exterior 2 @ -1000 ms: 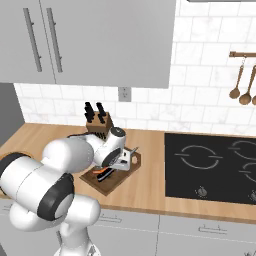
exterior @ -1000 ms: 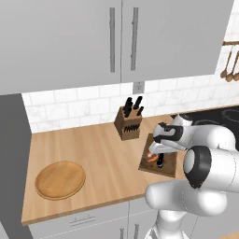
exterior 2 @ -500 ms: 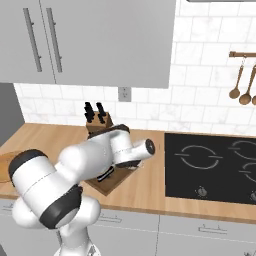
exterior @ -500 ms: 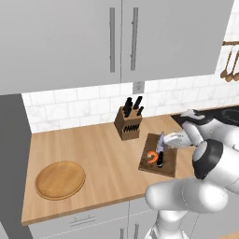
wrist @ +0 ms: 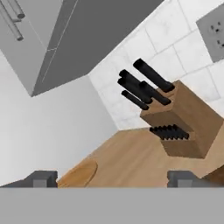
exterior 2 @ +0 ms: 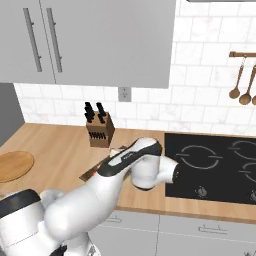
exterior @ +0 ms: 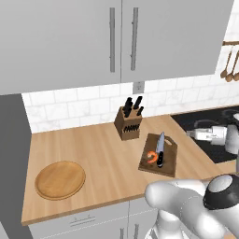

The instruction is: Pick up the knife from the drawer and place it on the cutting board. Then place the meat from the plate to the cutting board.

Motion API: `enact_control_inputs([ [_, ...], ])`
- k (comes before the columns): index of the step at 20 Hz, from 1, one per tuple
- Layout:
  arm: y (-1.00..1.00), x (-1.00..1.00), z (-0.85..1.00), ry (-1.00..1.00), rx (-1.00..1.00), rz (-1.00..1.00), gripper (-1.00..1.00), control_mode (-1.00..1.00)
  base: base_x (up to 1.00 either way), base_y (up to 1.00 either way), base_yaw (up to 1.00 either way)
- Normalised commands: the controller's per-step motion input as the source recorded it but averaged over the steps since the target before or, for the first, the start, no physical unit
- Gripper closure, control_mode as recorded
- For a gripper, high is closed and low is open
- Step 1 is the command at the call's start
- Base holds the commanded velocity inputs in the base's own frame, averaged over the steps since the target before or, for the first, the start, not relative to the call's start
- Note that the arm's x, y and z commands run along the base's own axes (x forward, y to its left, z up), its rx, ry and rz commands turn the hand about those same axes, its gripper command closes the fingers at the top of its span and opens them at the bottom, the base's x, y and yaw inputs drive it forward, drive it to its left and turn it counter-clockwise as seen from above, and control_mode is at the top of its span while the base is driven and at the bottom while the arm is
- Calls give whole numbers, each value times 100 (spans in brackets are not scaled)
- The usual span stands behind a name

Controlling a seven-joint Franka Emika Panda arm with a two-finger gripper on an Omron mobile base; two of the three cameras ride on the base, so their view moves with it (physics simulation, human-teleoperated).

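Your job looks done. The knife (exterior: 160,148) lies on the board (exterior: 168,159), and the meat (exterior: 151,157) sits right beside it on the same board. The plate (exterior: 60,179) is bare. Your gripper (wrist: 113,178) is spread wide and holds nothing. The hand view shows the knife block (wrist: 183,124) past the fingertips (wrist: 41,178), with the plate's edge far beyond them. The board's corner is just beside one fingertip. I see nothing left to move.
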Motion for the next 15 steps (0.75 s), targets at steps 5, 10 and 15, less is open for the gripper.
enact_control_inputs([
  [5,-76,-100,89,-76,27,0,-100,-100,0,0,0],
  [10,-34,-48,26,-40,20,-1,-100,-100,0,0,0],
  [15,0,-1,0,-1,-1,0,-100,-100,0,0,0],
])
